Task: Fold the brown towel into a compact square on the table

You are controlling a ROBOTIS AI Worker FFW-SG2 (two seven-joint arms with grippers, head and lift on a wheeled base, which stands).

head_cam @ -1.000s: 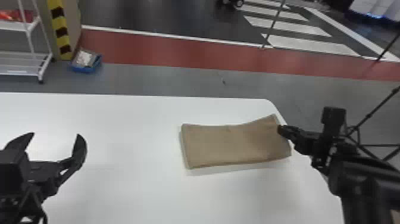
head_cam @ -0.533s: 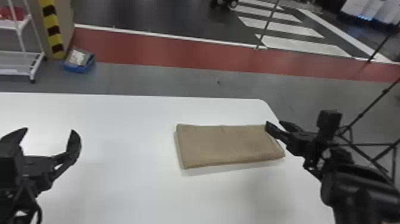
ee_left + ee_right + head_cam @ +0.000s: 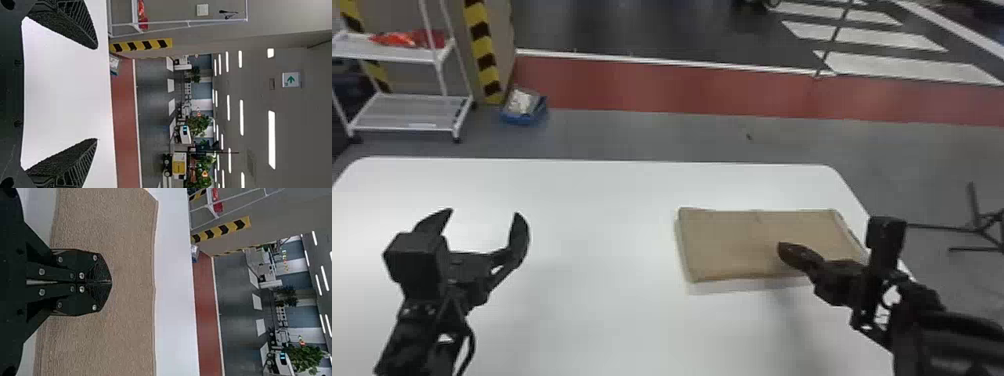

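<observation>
With the head view read as a clock face, a white metal trolley (image 3: pixel 412 112) with wire-like lower shelf stands at ten o'clock, behind the smooth, white, round-cornered table (image 3: pixel 612 230). The left gripper (image 3: pixel 485 213) sits toward nine, its curved black fingers spread wide around empty air; the left wrist view shows them tapering to points, grainy on one face and ridged on another. At four o'clock, on the table near its right edge, lies the brown towel (image 3: pixel 727 242), folded flat into a long rectangle, its cloth matte and finely nubbly, with layered edges and softly rounded corners. Over its near right part is the right gripper (image 3: pixel 782 247), blunt black fingers pressed together, no cloth seen between them; I cannot tell whether the tips touch the towel. At three o'clock, thin black stand legs (image 3: pixel 977 220) splay across the grey floor (image 3: pixel 922 200).
</observation>
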